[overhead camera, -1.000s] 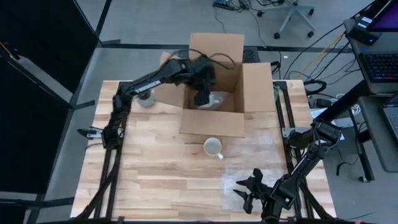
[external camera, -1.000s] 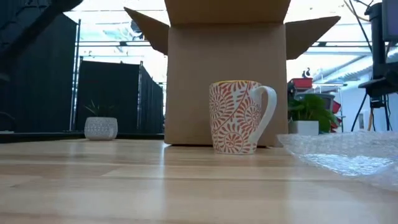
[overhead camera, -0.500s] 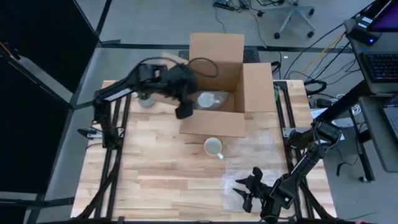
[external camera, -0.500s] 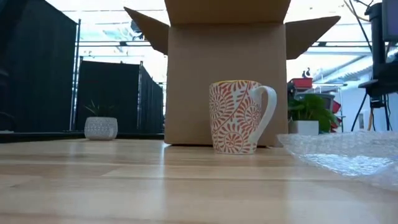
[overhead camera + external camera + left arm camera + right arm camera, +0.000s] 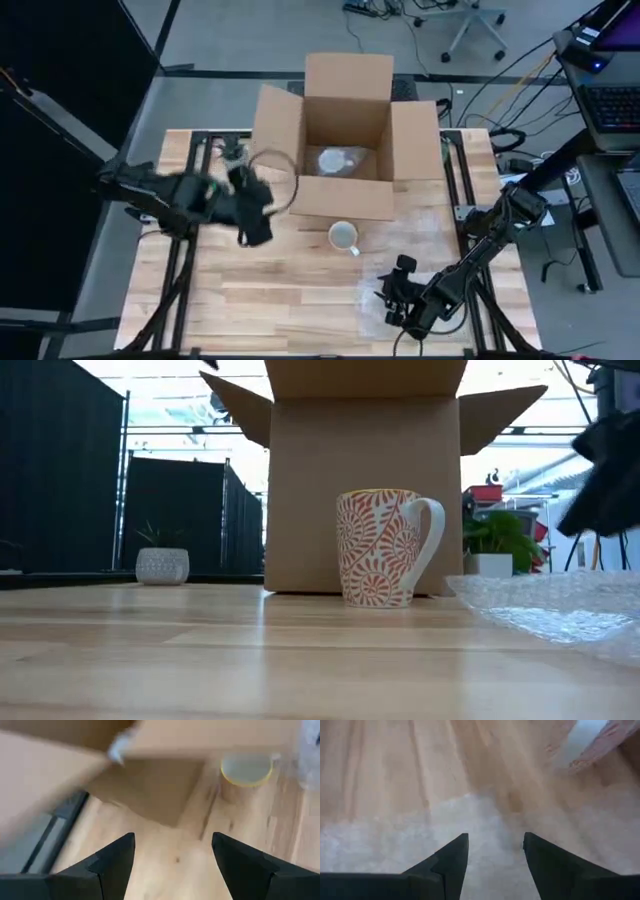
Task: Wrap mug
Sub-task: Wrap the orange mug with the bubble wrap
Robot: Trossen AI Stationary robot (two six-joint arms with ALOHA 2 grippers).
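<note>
No readable text, label, brand, number or sign shows in any view. The cardboard box (image 5: pixel 345 150) has plain brown walls and flaps with no printing visible. The mug (image 5: pixel 385 547) bears only an orange leaf-and-swirl pattern, no lettering. The small pot (image 5: pixel 162 566) at the far left carries a pattern too fine to read.

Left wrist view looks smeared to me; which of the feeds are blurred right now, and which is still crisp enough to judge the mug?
Left wrist view: motion-smeared, cardboard box streaked, mug soft. High view: left gripper and its arm blurred, table sharp. Right wrist view: bubble wrap hazy. Low view: crisp on the mug, bright backlight behind the box.
</note>
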